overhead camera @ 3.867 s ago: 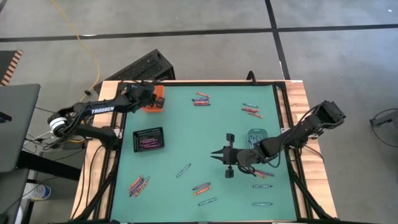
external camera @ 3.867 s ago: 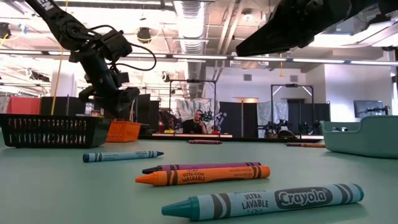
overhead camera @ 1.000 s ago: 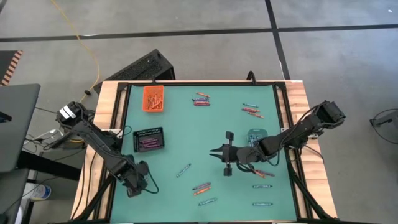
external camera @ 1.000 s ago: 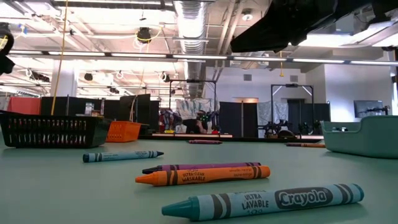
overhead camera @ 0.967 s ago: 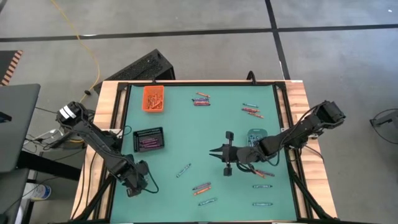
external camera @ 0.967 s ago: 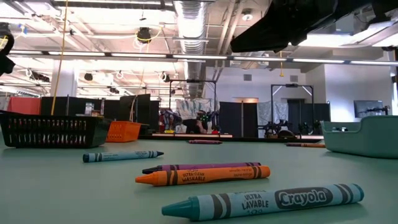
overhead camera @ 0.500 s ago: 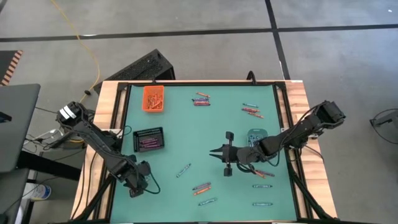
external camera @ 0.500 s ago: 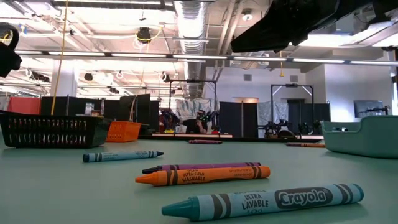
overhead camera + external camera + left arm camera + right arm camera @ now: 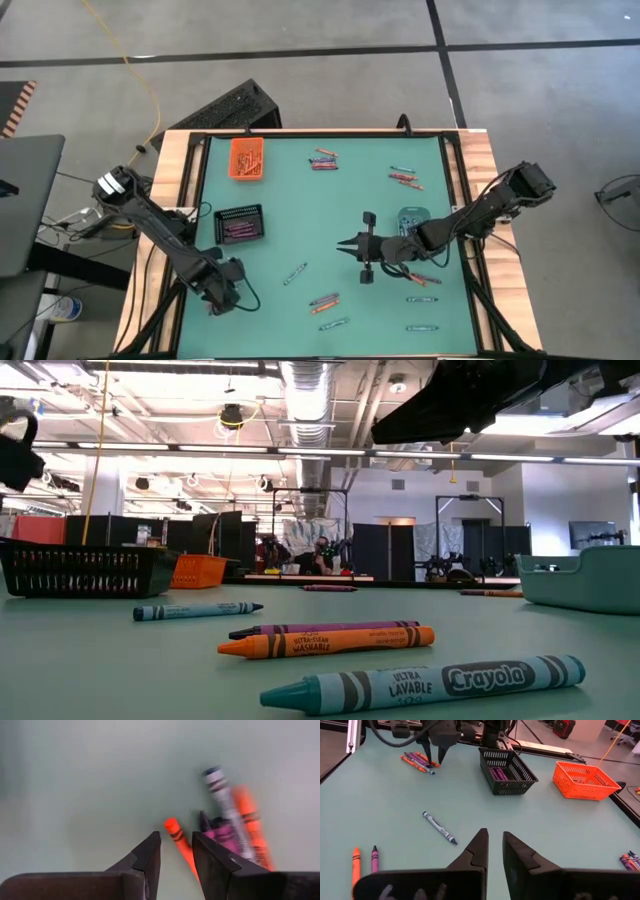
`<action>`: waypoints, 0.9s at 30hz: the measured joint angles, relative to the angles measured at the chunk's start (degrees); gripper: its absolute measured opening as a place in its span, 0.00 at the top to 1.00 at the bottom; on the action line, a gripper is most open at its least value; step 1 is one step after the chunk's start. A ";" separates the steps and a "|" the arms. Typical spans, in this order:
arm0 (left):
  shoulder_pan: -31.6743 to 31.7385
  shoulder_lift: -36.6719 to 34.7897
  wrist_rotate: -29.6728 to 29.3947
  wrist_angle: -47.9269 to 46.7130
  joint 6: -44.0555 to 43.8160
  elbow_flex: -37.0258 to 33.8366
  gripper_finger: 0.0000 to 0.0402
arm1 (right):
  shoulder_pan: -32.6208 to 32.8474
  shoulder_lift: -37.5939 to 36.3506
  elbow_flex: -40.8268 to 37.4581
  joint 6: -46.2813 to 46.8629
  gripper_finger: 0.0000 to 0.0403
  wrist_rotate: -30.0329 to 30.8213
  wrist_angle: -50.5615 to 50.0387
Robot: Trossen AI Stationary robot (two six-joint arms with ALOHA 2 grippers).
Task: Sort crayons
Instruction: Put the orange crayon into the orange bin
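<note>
Crayons lie scattered on the green table (image 9: 300, 200). A small pile (image 9: 417, 760) sits at the near left: an orange-red crayon (image 9: 181, 842), two purple ones (image 9: 220, 832), a blue one (image 9: 225, 802) and an orange one (image 9: 250, 820). My left gripper (image 9: 176, 839) points down over this pile, open by a narrow gap, and the orange-red crayon's tip shows in that gap. Whether a finger touches it, I cannot tell. My right gripper (image 9: 494, 837) hangs over the table's middle (image 9: 348, 246), open by a narrow gap with nothing between its fingers.
An orange tray (image 9: 247, 158) stands at the far left, and a black tray (image 9: 240, 224) with purple crayons nearer. A teal tray (image 9: 412, 216) lies partly under my right arm. Loose crayons lie at the far edge (image 9: 322, 158), far right (image 9: 404, 178), middle (image 9: 295, 272) and near edge (image 9: 328, 310).
My left gripper has moved from the orange tray down to the near-left pile while its wrist has turned a good way. My right arm has kept still, and no crayon has moved.
</note>
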 joint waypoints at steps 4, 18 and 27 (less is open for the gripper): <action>1.18 2.66 0.76 -0.08 2.73 0.29 0.75 | 0.00 0.00 0.00 0.00 0.87 0.00 0.02; 3.56 4.59 2.04 -0.37 9.64 0.65 0.95 | 0.00 0.00 0.00 0.00 0.87 -0.02 0.03; 3.92 4.44 -10.83 -5.06 18.83 7.51 0.96 | 0.00 0.00 0.00 0.00 0.87 0.00 0.08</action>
